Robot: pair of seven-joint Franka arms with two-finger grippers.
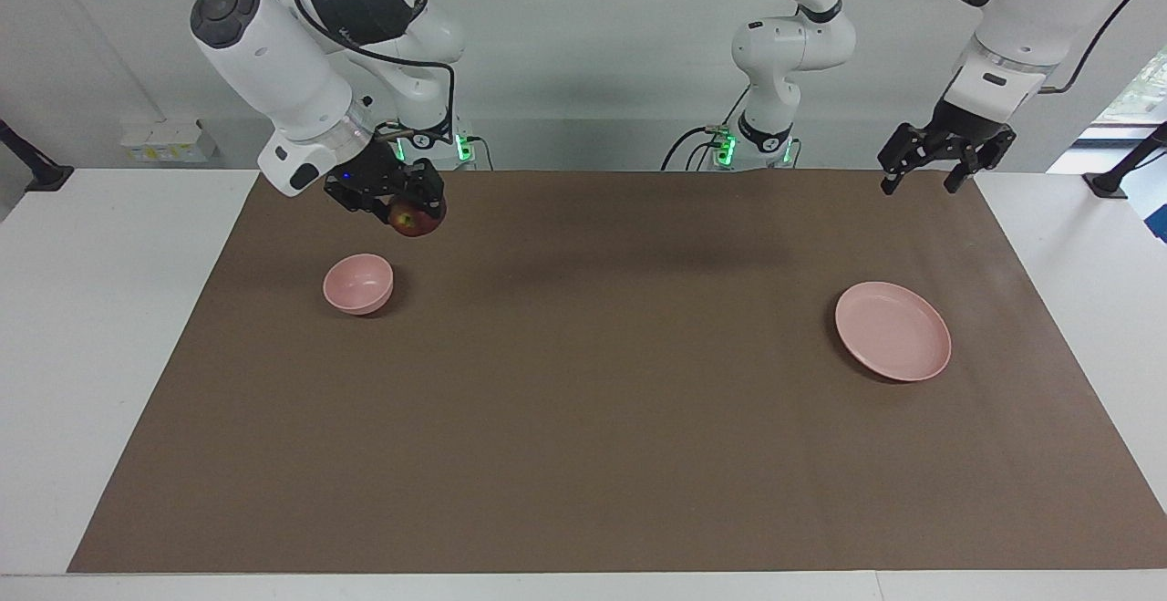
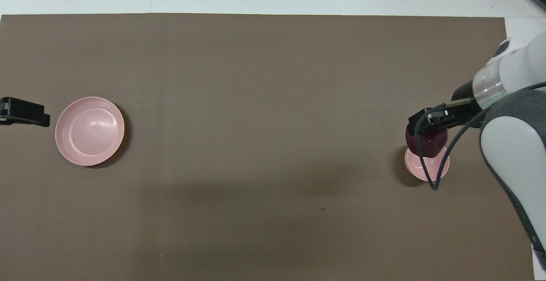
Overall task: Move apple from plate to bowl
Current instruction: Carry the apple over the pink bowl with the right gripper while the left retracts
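Right gripper (image 1: 418,209) pinches the apple (image 1: 416,217) in the air above the brown mat (image 1: 583,419), beside the bowl (image 1: 358,284).

Facing view: its fingers are mostly hidden against the apple, which hangs clear of the bowl's rim; the left gripper (image 1: 924,172) draws away with fingers spread over the mat's edge by the robots, well apart from the bare plate (image 1: 893,330). Overhead view: the apple (image 2: 426,139) and a dangling cable (image 2: 426,161) cover part of the bowl (image 2: 428,166); only a black tip of the left gripper (image 2: 23,111) shows, cut off at the picture's edge beside the plate (image 2: 89,131).
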